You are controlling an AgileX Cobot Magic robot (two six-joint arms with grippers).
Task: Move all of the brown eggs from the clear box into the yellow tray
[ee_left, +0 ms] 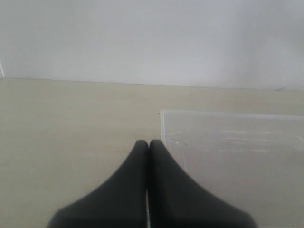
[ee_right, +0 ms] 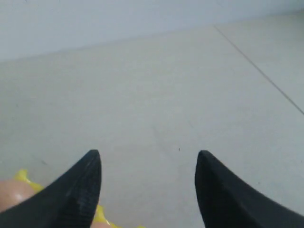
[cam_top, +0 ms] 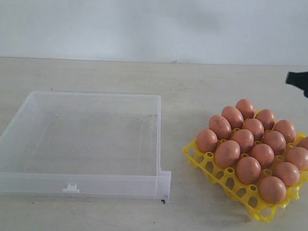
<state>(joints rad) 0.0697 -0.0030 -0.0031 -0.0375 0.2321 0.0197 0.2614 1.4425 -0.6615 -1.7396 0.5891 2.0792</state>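
Note:
Several brown eggs (cam_top: pixel 251 140) fill the cups of the yellow tray (cam_top: pixel 209 164) at the right of the exterior view. The clear box (cam_top: pixel 84 184) lies at the left with no egg inside. My right gripper (cam_top: pixel 305 81) shows only as a black tip at the right edge, behind the tray. In its wrist view the right gripper (ee_right: pixel 148 159) is open with nothing between the fingers, and one egg (ee_right: pixel 13 194) and a bit of the tray (ee_right: pixel 23 178) peek in at a corner. My left gripper (ee_left: pixel 148 143) is shut and holds nothing, well above the table.
A pale beige table (cam_top: pixel 196 81) carries everything, with a plain white wall (cam_top: pixel 148 23) behind. A thin seam (ee_right: pixel 259 69) runs across the tabletop in the right wrist view.

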